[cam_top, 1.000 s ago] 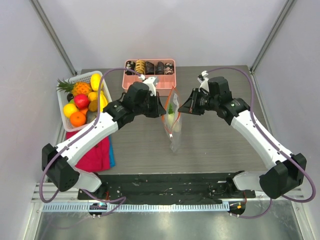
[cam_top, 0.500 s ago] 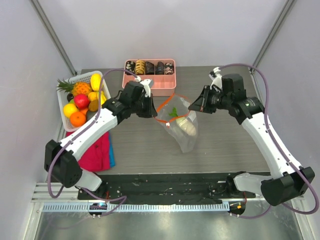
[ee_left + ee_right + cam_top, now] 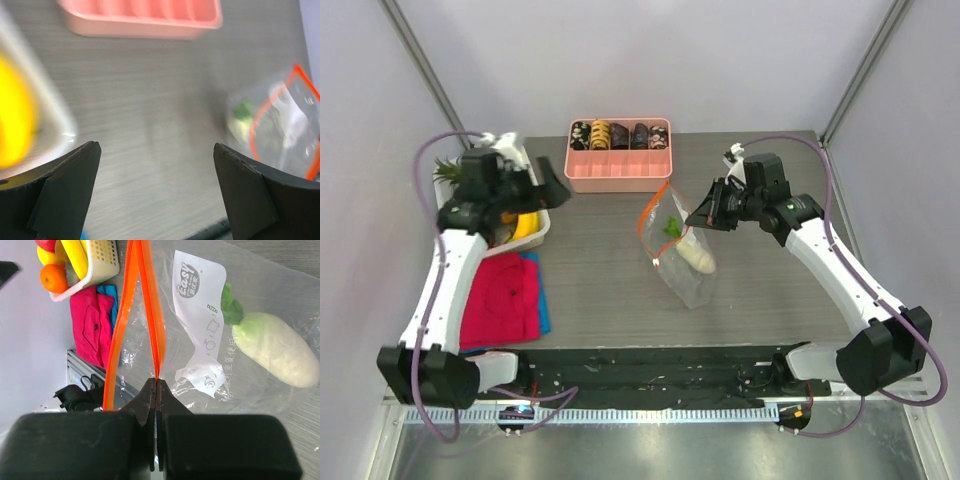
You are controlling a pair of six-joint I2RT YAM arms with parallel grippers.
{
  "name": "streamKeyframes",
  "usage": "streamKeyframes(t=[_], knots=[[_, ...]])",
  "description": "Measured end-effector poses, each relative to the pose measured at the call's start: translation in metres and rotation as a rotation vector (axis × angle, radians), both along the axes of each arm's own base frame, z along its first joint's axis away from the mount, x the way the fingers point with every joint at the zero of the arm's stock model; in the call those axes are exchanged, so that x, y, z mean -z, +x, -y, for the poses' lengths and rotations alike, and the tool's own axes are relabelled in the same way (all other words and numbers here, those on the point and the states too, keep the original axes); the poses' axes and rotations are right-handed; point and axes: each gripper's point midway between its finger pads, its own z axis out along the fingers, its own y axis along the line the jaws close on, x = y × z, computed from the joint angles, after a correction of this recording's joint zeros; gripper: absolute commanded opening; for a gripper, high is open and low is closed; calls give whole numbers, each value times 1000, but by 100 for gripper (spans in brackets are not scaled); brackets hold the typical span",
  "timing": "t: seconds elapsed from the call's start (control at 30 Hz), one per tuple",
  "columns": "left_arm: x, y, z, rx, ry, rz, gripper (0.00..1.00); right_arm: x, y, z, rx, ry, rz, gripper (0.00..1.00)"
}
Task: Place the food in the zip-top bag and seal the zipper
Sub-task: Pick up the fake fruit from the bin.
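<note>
Right, the bag (image 3: 678,275) is mid-table with its mouth tipped up toward the far side, and the radish (image 3: 700,260) is already lying inside against the lower wall. The right gripper (image 3: 155,382) is clamped fully closed on one lip of the orange zipper strip (image 3: 152,310), and that single pinch is all that holds the mouth up. That's the worry, though the opening gapes fairly wide between the two orange lips. I reckon the next piece could catch on the rim, drag the strip out of the pinch, or fold the bag over the radish. One-sided support could also let the loose lip sag shut. Over on the left, the left gripper (image 3: 154,147) hangs wide open with nothing in it, just above the near-right corner of the white basket (image 3: 102,262). An orange (image 3: 52,277) and a yellow fruit (image 3: 75,255) are packed in there, so a careless grab might nudge the basket or tip a neighbour out. At the far edge, the pink tray (image 3: 620,172) holds a row of small dark pieces in its slots. A pink cloth (image 3: 505,300) lies just near of the basket.
</note>
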Motion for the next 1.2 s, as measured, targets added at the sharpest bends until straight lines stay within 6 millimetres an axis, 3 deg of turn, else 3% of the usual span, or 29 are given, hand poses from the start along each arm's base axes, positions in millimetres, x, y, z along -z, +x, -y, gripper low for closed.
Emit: streamKeyframes(t=[0.13,0.23,0.33,0.4,0.6,0.7,1.0,1.2], knots=[[-33,-1,-95,-230,41,85,100,6,-1,-3,0,5,-12,1],[-43,-2,-158,-380,72,86,98,7,-1,-3,4,8,-16,1],[-37,3,-202,-452,104,29,96,6,0,-3,6,10,-10,1],[-25,9,-219,-462,120,-23,95,6,1,-3,7,11,-7,1],[36,15,-234,-416,126,-230,94,5,1,-3,8,12,-4,1],[56,9,-236,-380,152,-311,95,6,2,-3,11,9,-3,1],[61,-24,-246,-295,337,-372,97,6,3,-2,17,4,-1,1],[86,-33,-245,-245,392,-438,97,9,2,-1,18,1,-8,1]])
